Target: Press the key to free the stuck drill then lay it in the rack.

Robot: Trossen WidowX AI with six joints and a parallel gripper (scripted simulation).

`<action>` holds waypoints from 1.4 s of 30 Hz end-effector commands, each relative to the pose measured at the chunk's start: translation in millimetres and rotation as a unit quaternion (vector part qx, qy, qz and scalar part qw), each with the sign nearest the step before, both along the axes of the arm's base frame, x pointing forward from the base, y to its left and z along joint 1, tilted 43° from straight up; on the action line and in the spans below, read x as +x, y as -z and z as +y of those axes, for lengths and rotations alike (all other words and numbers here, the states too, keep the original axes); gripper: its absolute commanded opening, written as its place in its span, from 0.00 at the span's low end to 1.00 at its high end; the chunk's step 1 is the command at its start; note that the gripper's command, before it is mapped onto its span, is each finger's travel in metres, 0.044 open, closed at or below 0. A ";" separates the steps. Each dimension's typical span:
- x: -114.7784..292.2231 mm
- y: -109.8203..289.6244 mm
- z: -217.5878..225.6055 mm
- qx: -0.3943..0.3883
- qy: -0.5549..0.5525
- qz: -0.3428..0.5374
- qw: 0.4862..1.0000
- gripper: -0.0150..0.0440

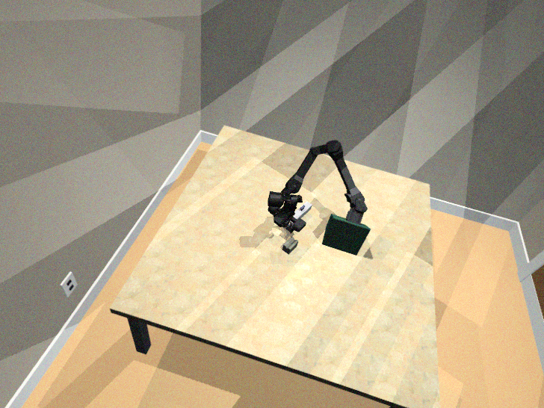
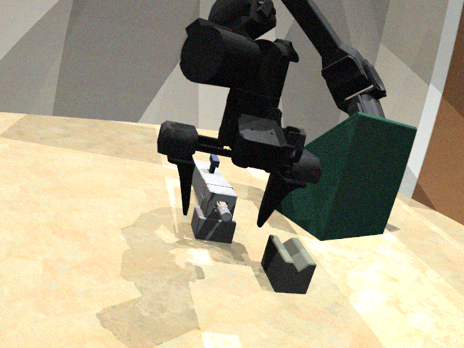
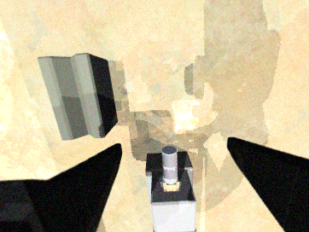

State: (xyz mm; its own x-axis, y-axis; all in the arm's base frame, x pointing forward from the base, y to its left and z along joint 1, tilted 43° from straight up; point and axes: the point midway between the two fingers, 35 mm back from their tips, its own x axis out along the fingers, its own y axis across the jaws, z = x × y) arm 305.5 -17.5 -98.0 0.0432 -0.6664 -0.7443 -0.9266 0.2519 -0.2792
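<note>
The silver drill [image 2: 225, 213] [image 3: 170, 167] sticks out of the front of a white and grey housing [image 1: 303, 211] [image 2: 219, 180] [image 3: 174, 217]. A small blue key [image 1: 302, 207] [image 2: 214, 160] stands up on the housing's top; the wrist view does not show it. The rack [image 1: 290, 246] [image 2: 290, 278] [image 3: 77, 98], a grey block with a V groove, stands in front of the housing, to its right in the exterior view, and is empty. My gripper [image 2: 222, 220] [image 3: 173, 145] is open and empty. It points down with its fingers on either side of the drill and the housing's front, touching neither as far as I can see.
A dark notched cradle [image 2: 214, 232] stands under the drill at the housing's front. A tall dark green panel [image 1: 346, 235] [image 2: 369, 180] stands right of the housing, in front of the arm's base. The pale table [image 1: 263, 303] [image 2: 74, 224] carries everything.
</note>
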 end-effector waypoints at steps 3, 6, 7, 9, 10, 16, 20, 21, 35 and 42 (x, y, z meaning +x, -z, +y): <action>-4.6 7.2 -11.6 -0.003 0.000 0.007 1.000 1.00; -5.1 9.8 -15.8 -0.004 0.000 0.007 1.000 1.00; -5.3 10.6 -17.2 -0.004 0.000 0.007 1.000 1.00; -5.8 12.3 -20.0 -0.004 0.000 0.007 1.000 1.00; -6.0 13.1 -21.4 -0.004 0.000 0.007 1.000 1.00; -7.2 16.7 -27.5 -0.005 0.000 0.007 1.000 1.00; -7.2 16.7 -27.5 -0.005 0.000 0.007 1.000 1.00; -7.2 16.7 -27.5 -0.005 0.000 0.007 1.000 1.00; -4.7 15.7 -25.1 -0.003 0.001 0.003 1.000 0.38; -4.7 15.7 -25.1 -0.003 0.001 0.003 1.000 0.25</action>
State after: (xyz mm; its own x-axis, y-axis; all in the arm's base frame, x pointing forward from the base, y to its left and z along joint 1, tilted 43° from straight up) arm 300.1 -42.2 -114.0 0.0355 -0.6696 -0.7418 -0.9288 0.2519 -0.2718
